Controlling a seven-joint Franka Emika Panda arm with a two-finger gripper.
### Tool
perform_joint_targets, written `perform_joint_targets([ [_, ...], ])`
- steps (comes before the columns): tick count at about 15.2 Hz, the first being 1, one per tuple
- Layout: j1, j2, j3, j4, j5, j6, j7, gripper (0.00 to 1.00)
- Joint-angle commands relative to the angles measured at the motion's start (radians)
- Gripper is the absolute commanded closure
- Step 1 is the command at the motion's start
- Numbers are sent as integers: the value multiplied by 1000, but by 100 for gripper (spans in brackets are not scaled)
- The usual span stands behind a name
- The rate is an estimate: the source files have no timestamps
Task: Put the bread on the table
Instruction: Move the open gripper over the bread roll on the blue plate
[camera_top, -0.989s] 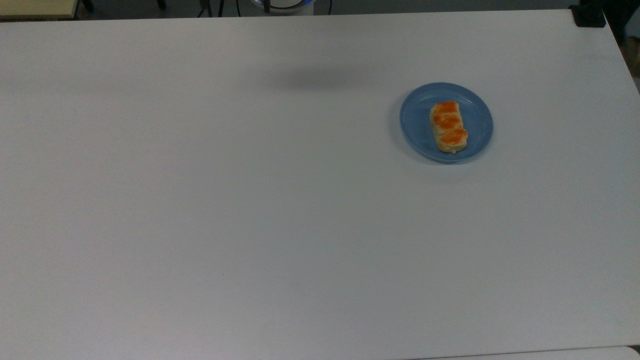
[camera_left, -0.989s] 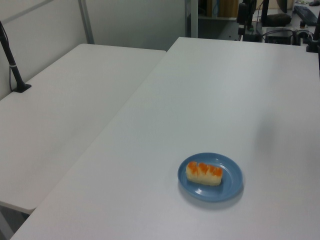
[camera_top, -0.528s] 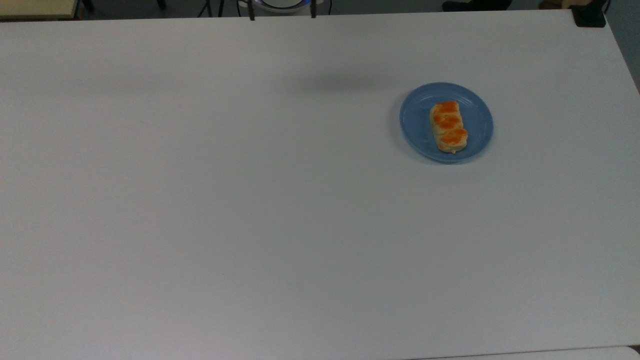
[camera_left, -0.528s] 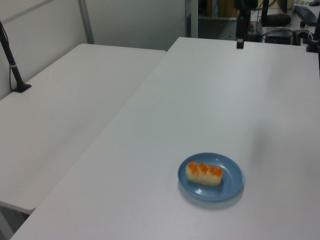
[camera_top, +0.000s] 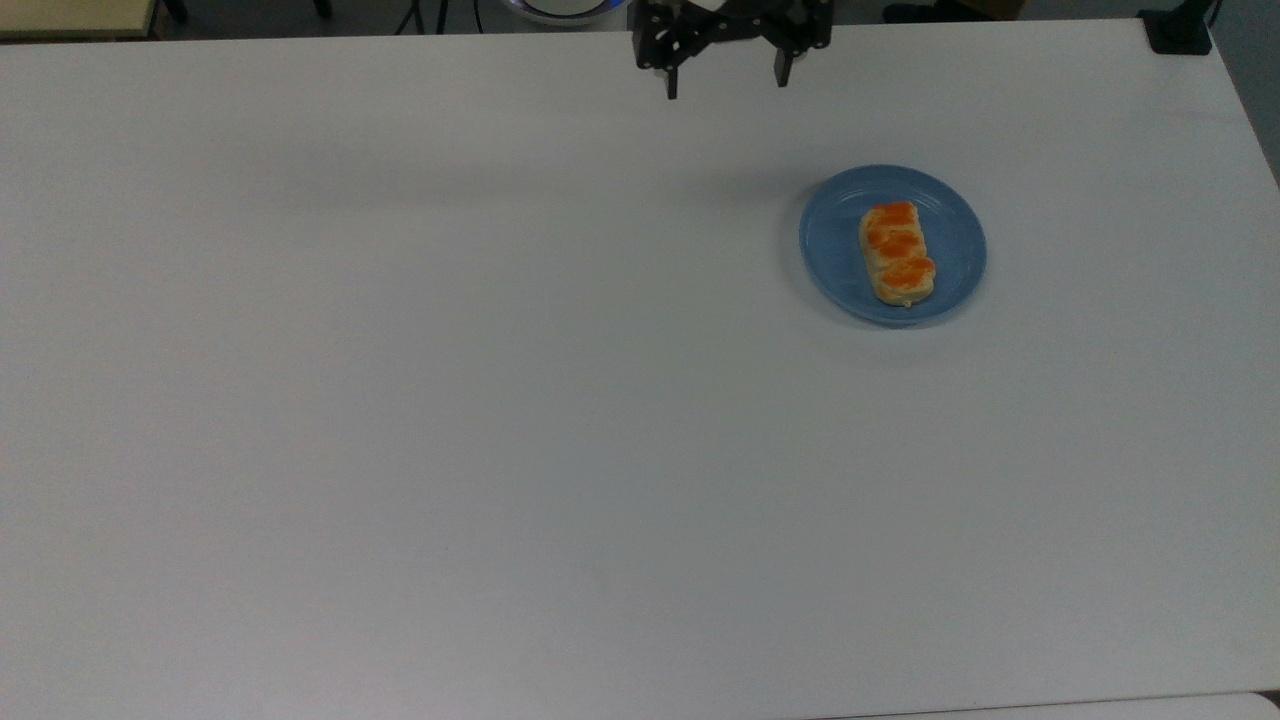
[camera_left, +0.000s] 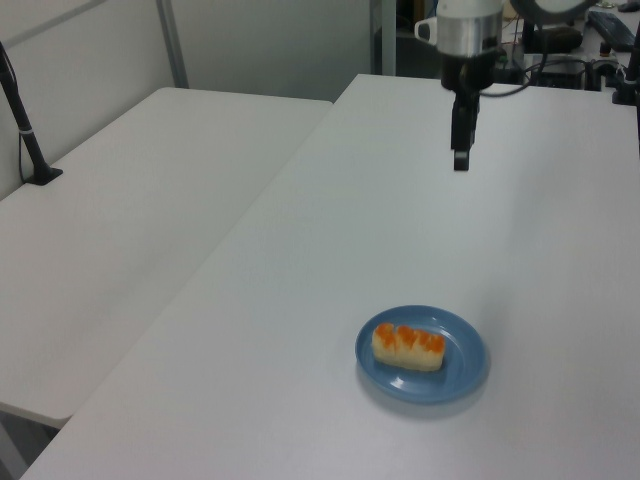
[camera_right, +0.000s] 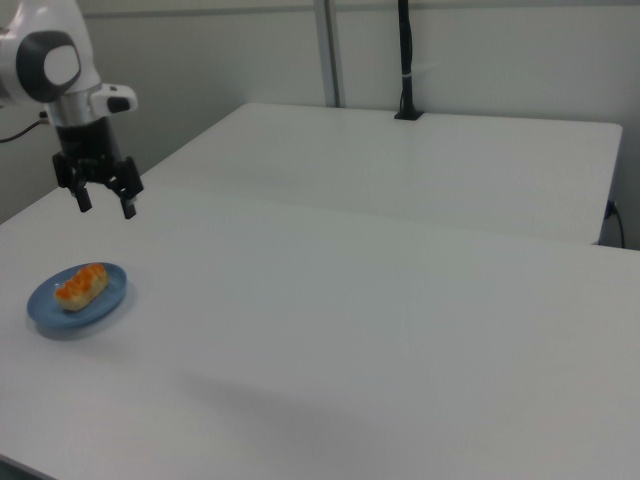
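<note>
The bread (camera_top: 897, 253) (camera_left: 408, 345) (camera_right: 81, 284), pale yellow with orange-brown bumps, lies on a round blue plate (camera_top: 835, 240) (camera_left: 463, 375) (camera_right: 45, 303) on the white table (camera_top: 500, 400) (camera_left: 400, 200) (camera_right: 400, 330). My gripper (camera_top: 725, 84) (camera_left: 460, 158) (camera_right: 105, 204) hangs open above the table near its far edge in the top view, up and to the left of the plate. Nothing is between its fingers. It is well apart from the bread.
A second white table (camera_left: 140, 200) (camera_right: 420, 160) adjoins this one, with a black post (camera_left: 25, 130) (camera_right: 406, 60) clamped at its edge. A black clamp (camera_top: 1178, 30) sits at the top view's upper right corner of the table.
The arm has come in over the table from its far edge, moving toward the plate's side. The bread and plate have not moved.
</note>
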Motion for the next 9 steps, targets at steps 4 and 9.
perform_joint_targets([
  [4, 100, 169, 78, -16, 38, 251, 278, 1],
  [9, 169, 262, 78, -15, 36, 359, 319, 2],
])
